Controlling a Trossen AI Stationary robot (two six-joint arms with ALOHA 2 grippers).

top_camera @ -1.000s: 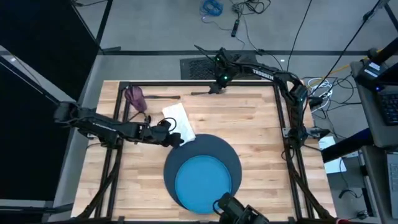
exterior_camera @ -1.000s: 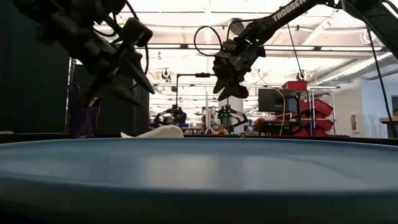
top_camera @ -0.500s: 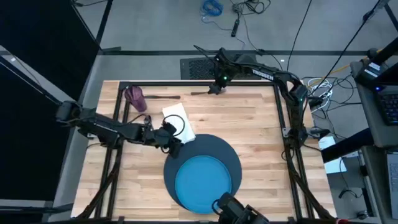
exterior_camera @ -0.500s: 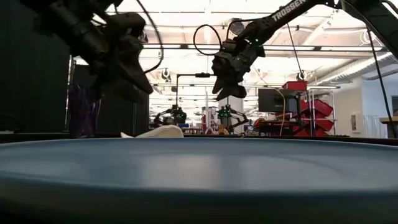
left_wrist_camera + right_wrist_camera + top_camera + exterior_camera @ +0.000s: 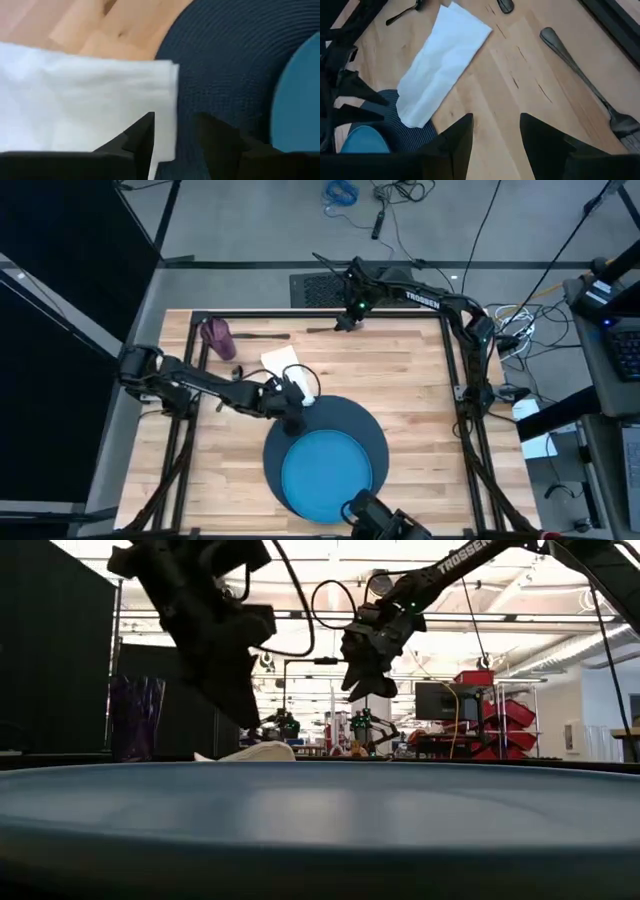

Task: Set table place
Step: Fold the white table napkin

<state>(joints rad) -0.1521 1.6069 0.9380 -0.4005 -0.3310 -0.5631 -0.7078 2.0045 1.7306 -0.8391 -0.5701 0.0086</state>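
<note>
Left wrist view: napkin (image 5: 85, 105) corner between left pincer (image 5: 175, 137) fingers.

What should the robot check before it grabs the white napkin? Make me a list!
1. Left gripper over the napkin edge: ok.
2. Left gripper's fingers open: ok.
3. Napkin flat on the table: ok, one corner lies on the mat.
4. Plate on the mat: ok.
5. Right gripper out of the way, near the fork: ok.
6. Knife's place: cannot tell.
</note>
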